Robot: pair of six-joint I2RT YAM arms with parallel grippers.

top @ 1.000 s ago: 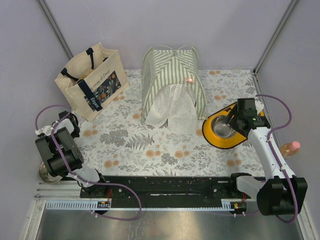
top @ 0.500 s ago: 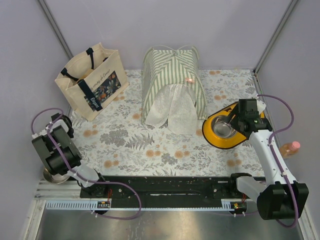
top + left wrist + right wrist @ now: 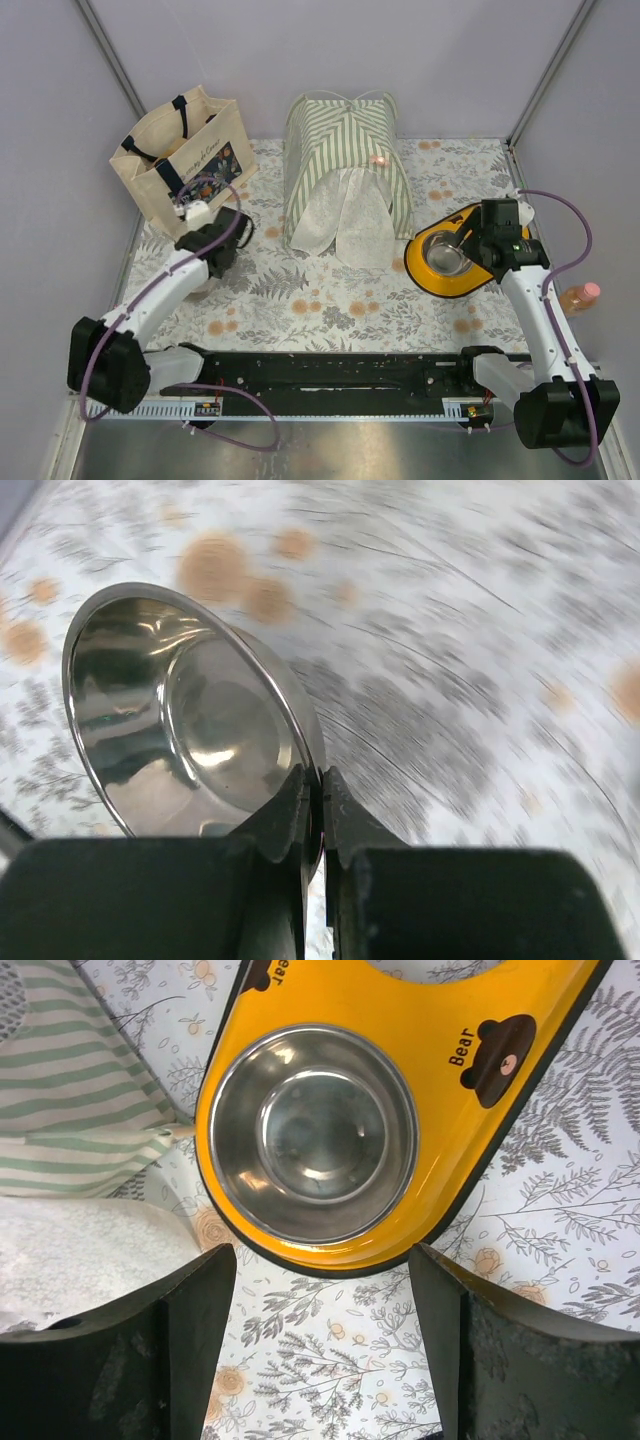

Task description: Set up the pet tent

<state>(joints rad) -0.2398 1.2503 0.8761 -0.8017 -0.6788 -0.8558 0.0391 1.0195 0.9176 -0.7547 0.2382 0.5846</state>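
Observation:
The pet tent (image 3: 345, 150) stands upright at the back of the floral mat, green-and-white striped, its white lacy flaps (image 3: 338, 222) hanging over the front. Its striped side (image 3: 70, 1110) and lace (image 3: 80, 1250) fill the left of the right wrist view. My left gripper (image 3: 232, 232) reaches over the mat in front of the tote bag. In the left wrist view this gripper (image 3: 312, 775) is shut on the rim of a steel bowl (image 3: 190, 720). My right gripper (image 3: 320, 1250) hangs open above the yellow feeder (image 3: 420, 1020), holding nothing.
A beige tote bag (image 3: 185, 160) stands at the back left. The yellow feeder (image 3: 420, 270) with a steel bowl (image 3: 447, 255) set in it lies right of the tent. A pink-capped bottle (image 3: 582, 294) lies off the mat's right edge.
My left gripper closed on the steel bowl's rim at the near-left edge, then swung forward over the mat toward the tote bag with the bowl. The right arm barely shifted.

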